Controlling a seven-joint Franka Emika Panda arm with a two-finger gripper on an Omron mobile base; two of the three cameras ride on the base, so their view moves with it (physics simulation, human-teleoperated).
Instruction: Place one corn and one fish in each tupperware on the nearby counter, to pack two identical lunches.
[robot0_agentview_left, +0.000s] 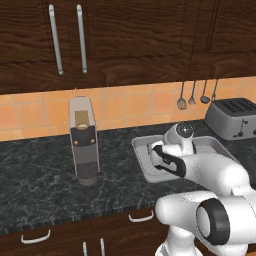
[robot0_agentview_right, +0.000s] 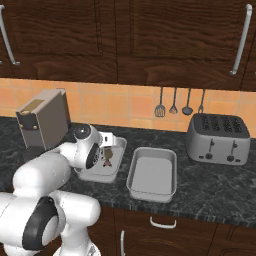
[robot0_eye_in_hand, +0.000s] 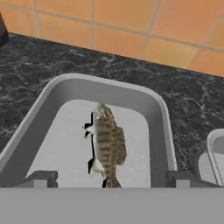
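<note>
Fingers (robot0_eye_in_hand: 109, 179) were spread wide, nothing between them, hovering over the left tupperware (robot0_eye_in_hand: 157, 113). Dark brownish fish (robot0_eye_in_hand: 106, 144) lay flat on that tray's floor, roughly centred, lengthwise, free of the fingers. Same fish (robot0_agentview_right: 107, 156) seen in right base view, partly behind the wrist. Second tupperware (robot0_agentview_right: 152, 175) sat just beside it on the desk (robot0_agentview_right: 210, 192), w/ nothing visible inside. Toaster (robot0_agentview_right: 218, 138) further right by the wall; coffee machine (robot0_agentview_left: 83, 141) to the left.
</note>
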